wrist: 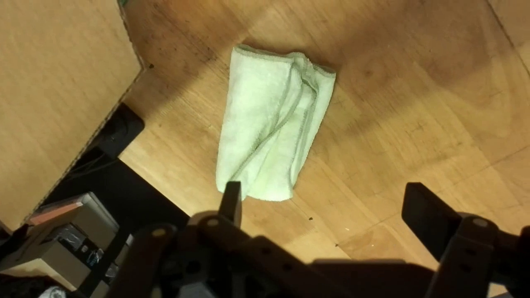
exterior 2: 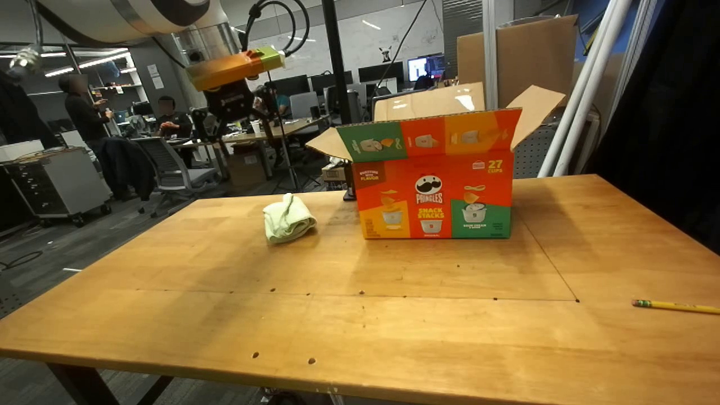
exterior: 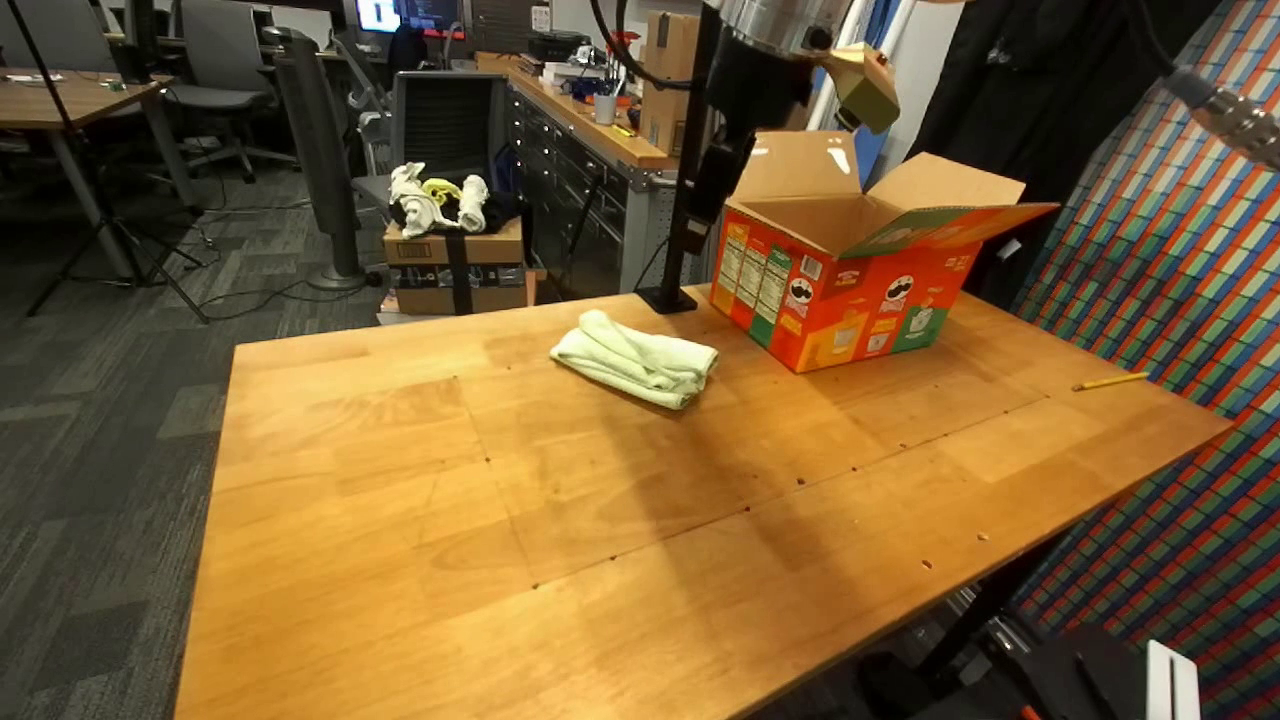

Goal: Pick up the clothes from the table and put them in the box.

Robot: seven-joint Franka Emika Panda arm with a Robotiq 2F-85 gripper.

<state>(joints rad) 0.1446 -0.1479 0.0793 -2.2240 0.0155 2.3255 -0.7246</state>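
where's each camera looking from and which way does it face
Wrist view: on the wrist, looking down at the cloth; open gripper at the bottom.
An exterior view: raised near a corner of the table, facing diagonally across; arm and gripper at top.
An exterior view: off the table's near edge, facing the box front-on; arm and gripper upper left.
Both exterior views share the table, box, cloth and gripper.

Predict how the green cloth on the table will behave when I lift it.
The green cloth is probably floppy, judging by its soft, creased folds. Nothing visible fastens the layers, so it may unfold and dangle when lifted. Its matte, towel-like surface suggests little slipping.
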